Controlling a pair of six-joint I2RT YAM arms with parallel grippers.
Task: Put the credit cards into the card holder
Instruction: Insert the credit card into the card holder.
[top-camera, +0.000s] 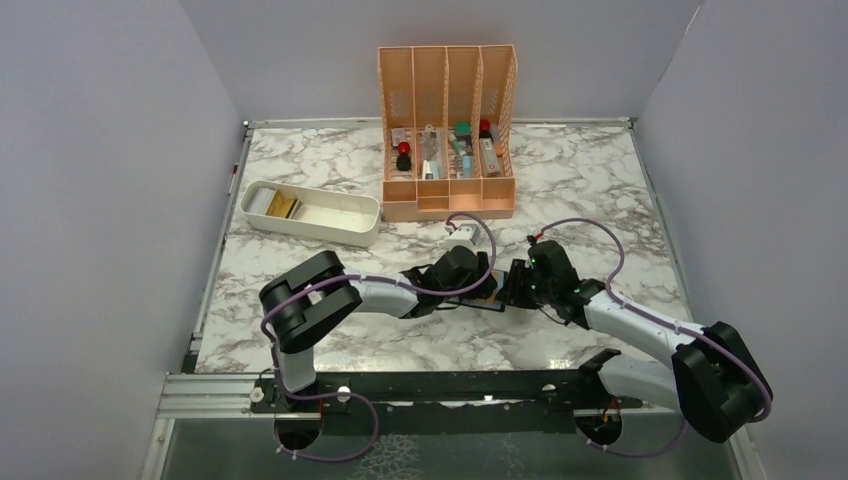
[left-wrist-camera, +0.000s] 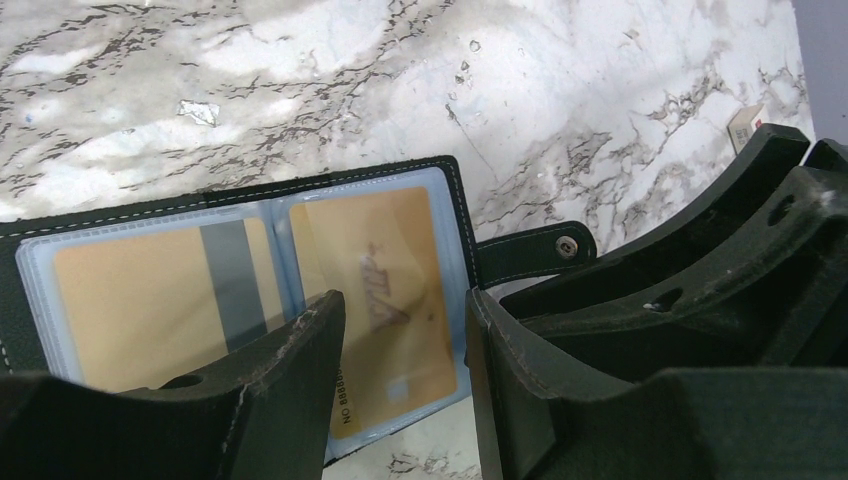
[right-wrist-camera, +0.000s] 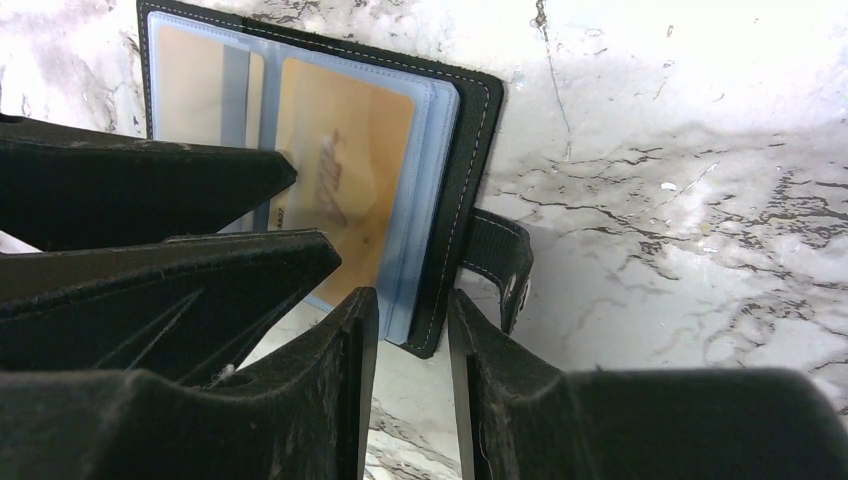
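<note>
Plainly, the left tool (left-wrist-camera: 405, 305) is held with its fingers parted and nothing clamped between them. The gap is set over the right-hand leaf of the card holder (left-wrist-camera: 458, 200), which is laid open and flat on the counter (left-wrist-camera: 600, 90). The right tool (right-wrist-camera: 412, 300) is set against the same leaf from the clasp side. Its fingers are close together, and the near corner of the black cover is lodged at the narrow gap. Whether that corner is actually pinched cannot be told. Behind the bluish transparent pockets two credit cards are housed: a gold VIP card (left-wrist-camera: 385, 290) in the right-hand pocket and a striped gold card (left-wrist-camera: 140, 300) in the left-hand one. The clasp tab (left-wrist-camera: 530, 250), fitted with a small metal stud, is stretched out from the right edge of the cover towards the right tool. From above, both tools are seen meeting over the holder at the middle of the counter, nearer the arm bases. Well apart, at the far left, a white tray (top-camera: 310, 232) is placed, and a further gold card (top-camera: 285, 207) is seen lying in it. Just to its right, at the far edge, an orange slotted organiser (top-camera: 447, 90) is stood upright, with small items in its compartments.
</note>
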